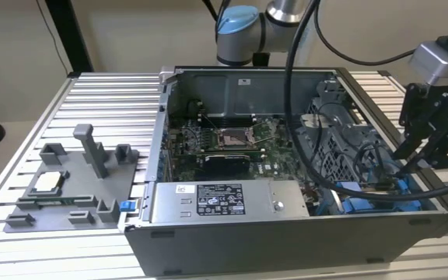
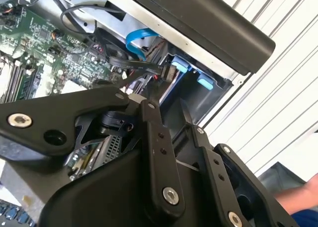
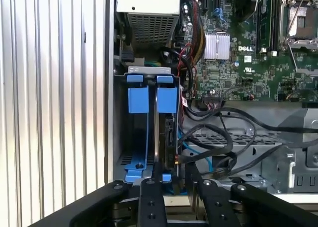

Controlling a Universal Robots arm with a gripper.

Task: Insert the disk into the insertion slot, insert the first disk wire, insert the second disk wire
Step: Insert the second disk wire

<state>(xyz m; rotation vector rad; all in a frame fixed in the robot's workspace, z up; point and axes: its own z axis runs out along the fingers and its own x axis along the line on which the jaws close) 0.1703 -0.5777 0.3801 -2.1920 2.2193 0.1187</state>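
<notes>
Hovering over insertion slot (image 3: 135,142), gripper (image 3: 173,168) parted, empty; computer case (image 1: 286,248) on slatted metal table (image 1: 107,99), beige wall (image 1: 138,35).

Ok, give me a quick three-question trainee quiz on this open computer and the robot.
1. True or false: the gripper is at the end of the computer case on the exterior view's right.
2. The latch pieces on the insertion slot are: A red, B blue, C yellow.
3. What lies on the table at the exterior view's left of the case?
Key: 1 true; 2 B; 3 a grey fixture with upright posts.
</notes>
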